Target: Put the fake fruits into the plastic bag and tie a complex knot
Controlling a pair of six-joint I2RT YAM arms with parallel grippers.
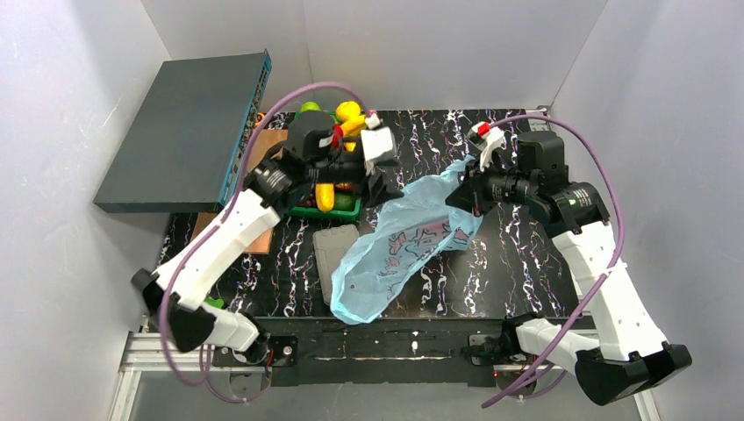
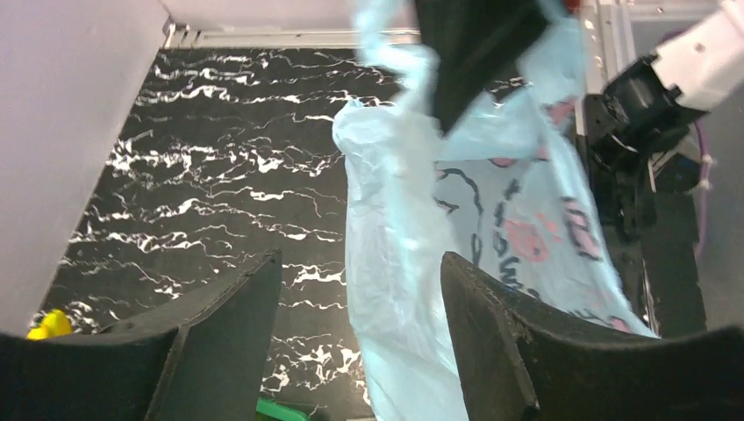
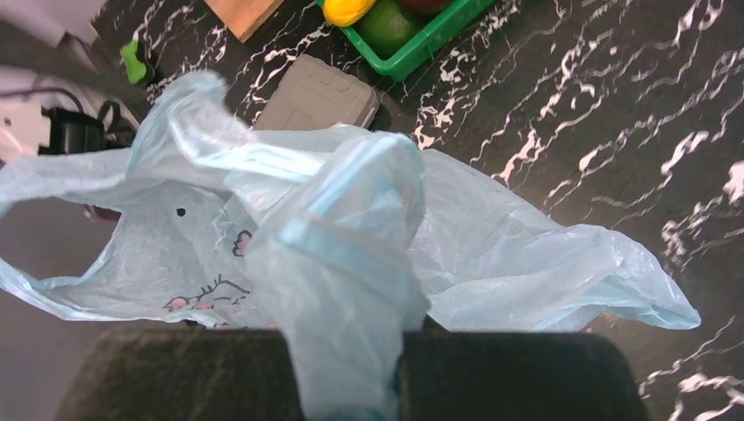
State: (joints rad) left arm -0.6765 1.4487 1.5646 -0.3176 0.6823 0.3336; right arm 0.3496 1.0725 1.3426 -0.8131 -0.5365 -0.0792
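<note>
The light-blue plastic bag hangs above the table, its cartoon faces showing. Its upper end is lifted, and my right gripper is shut on a bunched strip of it. My left gripper is open. A fold of the bag hangs between its fingers, close to the right one. The fake fruits sit in and behind the green tray: a yellow banana and a green apple show. No knot is in view.
A grey ribbed case lies beside the bag's left edge, just in front of the tray. A large dark flat box leans at the back left above a wooden board. White walls enclose the table.
</note>
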